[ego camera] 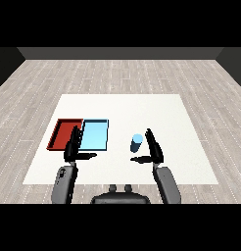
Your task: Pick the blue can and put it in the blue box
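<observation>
Starting from the left, the red tray (pixel 61 132) is seen near the left edge of the white table (pixel 142 105), and the light blue tray (pixel 97 133) is placed directly beside it, the two sides touching. The left hand (pixel 73 146) is held over the front edges of both trays, with fingers straight and the thumb stretched to the right; nothing is grasped by it. A bare strip of table is left between the light blue tray and the blue can (pixel 136 142). The can is standing upright on the table, outside both trays, well apart from the table edges. The right hand (pixel 154 149) is positioned just beside the can on its right, released, fingers straight, the thumb reaching under the can's near side. Wide free surface is found behind and to the right.
</observation>
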Controlling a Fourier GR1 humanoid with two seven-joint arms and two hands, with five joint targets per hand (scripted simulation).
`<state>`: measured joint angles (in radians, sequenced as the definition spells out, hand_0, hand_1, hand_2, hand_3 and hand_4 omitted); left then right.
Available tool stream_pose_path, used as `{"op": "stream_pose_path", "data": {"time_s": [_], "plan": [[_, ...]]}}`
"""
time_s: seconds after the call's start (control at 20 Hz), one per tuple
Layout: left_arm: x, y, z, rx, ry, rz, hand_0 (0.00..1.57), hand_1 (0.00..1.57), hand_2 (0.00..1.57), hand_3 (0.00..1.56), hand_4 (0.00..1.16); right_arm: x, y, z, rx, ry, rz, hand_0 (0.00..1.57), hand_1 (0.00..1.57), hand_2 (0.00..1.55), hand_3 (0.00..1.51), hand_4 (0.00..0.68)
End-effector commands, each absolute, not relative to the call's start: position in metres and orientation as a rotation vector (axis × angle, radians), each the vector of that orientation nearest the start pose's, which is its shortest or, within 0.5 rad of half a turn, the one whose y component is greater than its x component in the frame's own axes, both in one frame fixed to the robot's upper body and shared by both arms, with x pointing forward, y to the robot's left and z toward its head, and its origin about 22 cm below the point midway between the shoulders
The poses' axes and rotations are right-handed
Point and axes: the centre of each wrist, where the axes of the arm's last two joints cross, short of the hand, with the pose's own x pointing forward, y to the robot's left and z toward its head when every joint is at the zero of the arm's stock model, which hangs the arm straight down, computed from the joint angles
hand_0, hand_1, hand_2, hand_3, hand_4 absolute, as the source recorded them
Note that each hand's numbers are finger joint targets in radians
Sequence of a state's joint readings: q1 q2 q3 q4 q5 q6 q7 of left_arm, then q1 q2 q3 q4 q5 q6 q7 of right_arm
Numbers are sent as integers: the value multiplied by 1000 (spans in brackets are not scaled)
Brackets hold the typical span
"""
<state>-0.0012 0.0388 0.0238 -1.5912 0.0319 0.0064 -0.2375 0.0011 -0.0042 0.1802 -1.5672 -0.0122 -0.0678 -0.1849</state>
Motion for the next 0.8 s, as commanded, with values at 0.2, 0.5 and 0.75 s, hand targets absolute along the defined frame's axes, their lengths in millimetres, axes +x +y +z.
{"op": "stream_pose_path", "data": {"time_s": [0.2,0.5,0.75], "plan": [[226,265,-19,27,-1917,24,0,0,0,0,0,239,-187,-9,172,-1831,67,0,0,0,0,0],[239,233,10,16,-1912,19,0,0,0,0,0,224,-193,-16,174,-1820,76,0,0,0,0,0],[246,240,-6,48,-1944,-3,0,0,0,0,0,229,-190,-8,155,-1810,60,0,0,0,0,0]]}}
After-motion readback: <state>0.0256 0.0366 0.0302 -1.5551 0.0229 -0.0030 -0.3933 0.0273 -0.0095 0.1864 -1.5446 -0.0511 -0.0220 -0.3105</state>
